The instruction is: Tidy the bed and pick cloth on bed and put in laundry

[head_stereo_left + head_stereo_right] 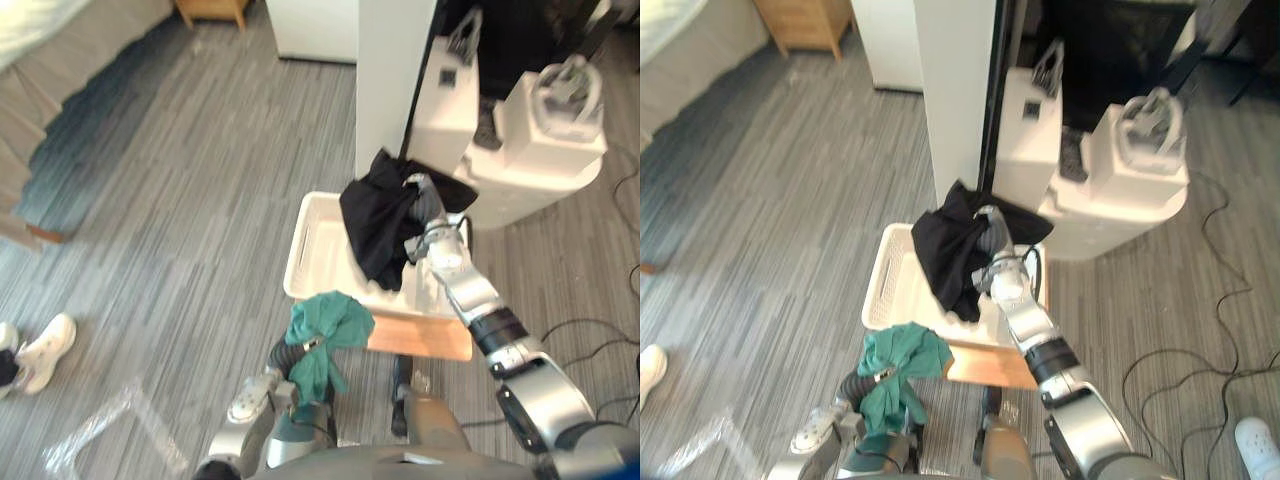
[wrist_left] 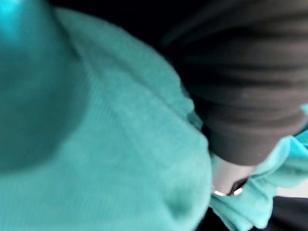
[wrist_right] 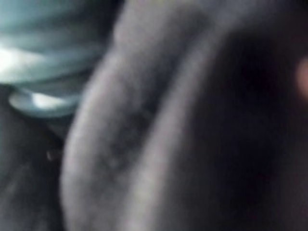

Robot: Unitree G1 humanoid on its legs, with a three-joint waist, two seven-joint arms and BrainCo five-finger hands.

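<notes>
A black cloth (image 1: 375,225) hangs bunched from my right hand (image 1: 428,215), whose fingers curl into it, right over the far right part of a white laundry basket (image 1: 308,250). Its lower end dips into the basket. A teal cloth (image 1: 325,335) is draped over my left hand, of which a dark ribbed finger shows, just in front of the basket's near edge. In the left wrist view the teal cloth (image 2: 106,144) wraps round the dark finger (image 2: 240,96). Dark folds of the black cloth (image 3: 144,120) press close in the right wrist view.
The basket rests on a low wooden stool (image 1: 425,338). Behind it stand a white panel (image 1: 395,80) and bulky white machines (image 1: 540,140). A bed edge (image 1: 40,30) is far left. A person's white shoe (image 1: 45,350) is on the grey floor at left.
</notes>
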